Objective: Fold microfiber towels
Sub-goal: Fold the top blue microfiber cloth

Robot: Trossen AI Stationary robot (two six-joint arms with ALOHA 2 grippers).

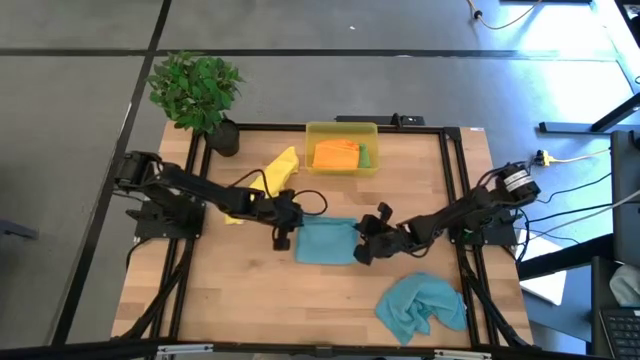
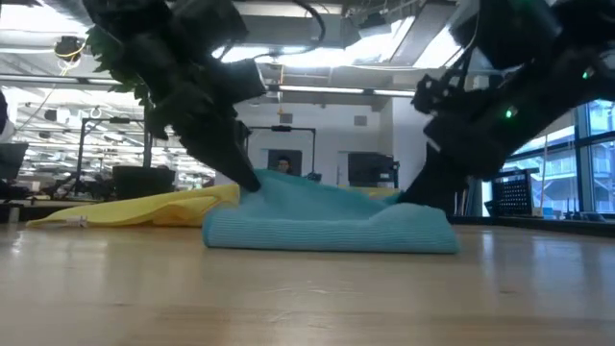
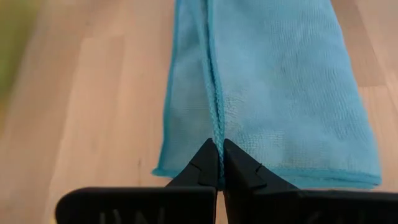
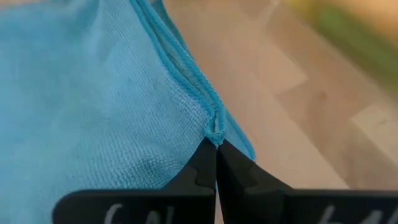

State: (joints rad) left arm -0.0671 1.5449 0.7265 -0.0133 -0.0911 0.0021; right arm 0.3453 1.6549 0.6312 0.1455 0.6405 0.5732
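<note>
Teal towel hems pinched: left end effector, right end effector; bare wood in front.

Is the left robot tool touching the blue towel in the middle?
Touching. The left wrist view shows the left tool shut, pinching the hem of the blue towel.

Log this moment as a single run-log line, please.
step: folding teal towel mid-table | left gripper: shut on teal towel edge | right gripper: shut on teal towel edge | waiting: yellow towel, crumpled teal towel
</note>
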